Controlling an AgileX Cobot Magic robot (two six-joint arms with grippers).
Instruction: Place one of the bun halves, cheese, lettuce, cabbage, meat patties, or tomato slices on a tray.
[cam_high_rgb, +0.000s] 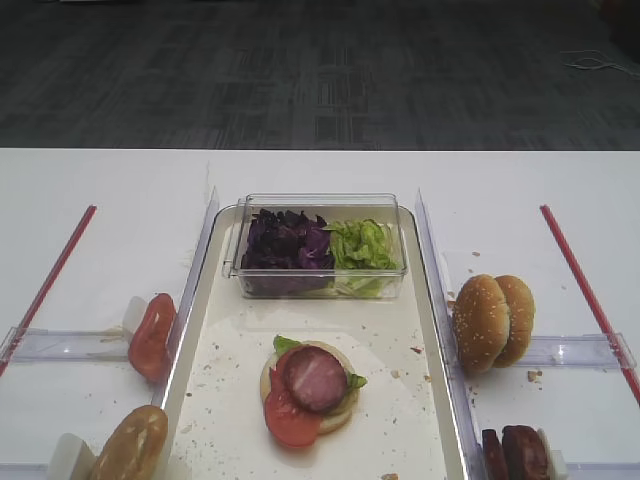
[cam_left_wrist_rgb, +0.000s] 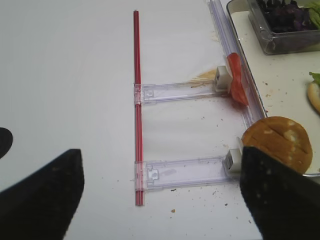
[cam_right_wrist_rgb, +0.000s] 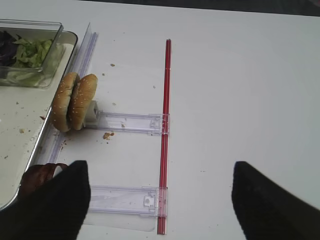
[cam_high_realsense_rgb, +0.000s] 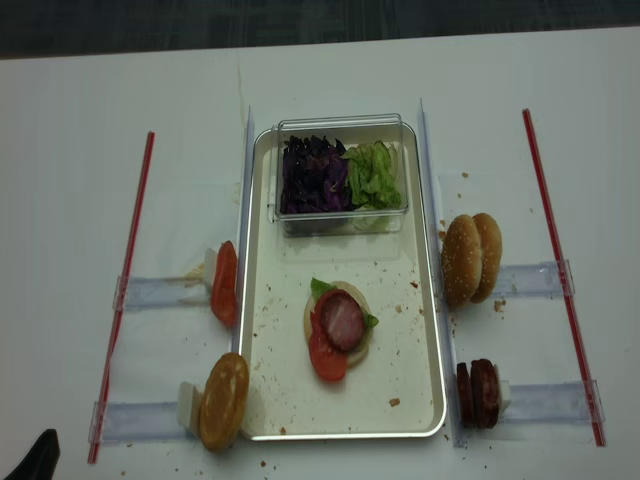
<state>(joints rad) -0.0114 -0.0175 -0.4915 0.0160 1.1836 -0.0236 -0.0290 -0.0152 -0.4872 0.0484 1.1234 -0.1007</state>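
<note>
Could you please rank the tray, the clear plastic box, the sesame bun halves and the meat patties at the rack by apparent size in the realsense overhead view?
1. tray
2. clear plastic box
3. sesame bun halves
4. meat patties

In the right wrist view, the meat patties (cam_right_wrist_rgb: 37, 176) sit half hidden at eight o'clock behind the right gripper (cam_right_wrist_rgb: 160, 200); the tray (cam_high_rgb: 425, 400) runs off the left edge.

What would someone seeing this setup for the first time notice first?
Probably the half-built burger in the middle of the tray: a bun base with lettuce, a tomato slice and a meat patty on top. Behind it sits a clear box of purple cabbage and green lettuce. Two sesame buns stand on edge just right of the tray.
</note>
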